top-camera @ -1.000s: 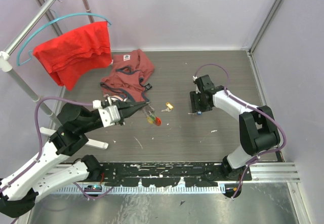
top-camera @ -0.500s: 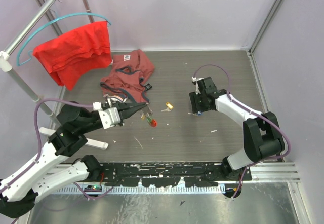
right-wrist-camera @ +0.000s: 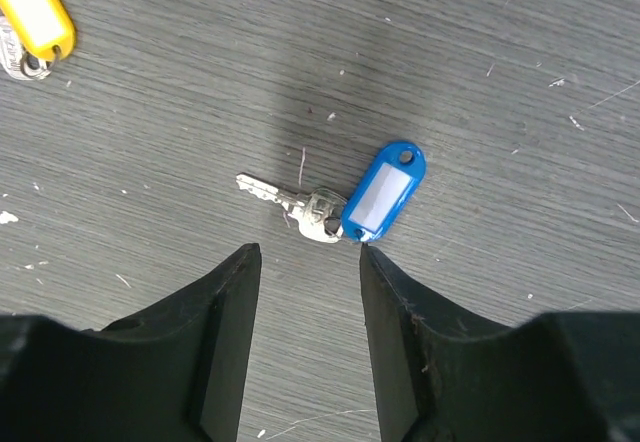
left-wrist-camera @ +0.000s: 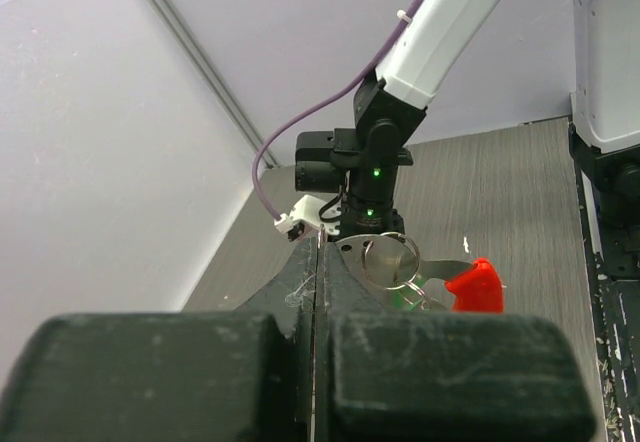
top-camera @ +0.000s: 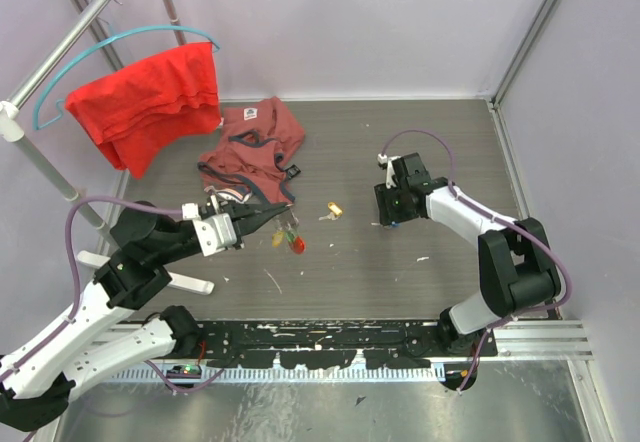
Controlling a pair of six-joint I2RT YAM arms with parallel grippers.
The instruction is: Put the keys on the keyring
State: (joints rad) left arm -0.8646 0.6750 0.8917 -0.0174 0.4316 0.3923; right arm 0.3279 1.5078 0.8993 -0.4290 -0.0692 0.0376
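Right tool (right-wrist-camera: pixel 305 252) parted over blue-tagged key (right-wrist-camera: pixel 332 206) — yellow-tagged key (right-wrist-camera: pixel 35 17) well apart.

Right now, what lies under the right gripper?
A key with a blue tag lies on the table below the open right gripper. Its fingers hide the table beneath them.

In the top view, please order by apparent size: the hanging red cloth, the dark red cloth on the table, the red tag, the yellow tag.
1. hanging red cloth, though it hangs nearer the camera.
2. dark red cloth.
3. red tag and yellow tag: alike, too small to rank.
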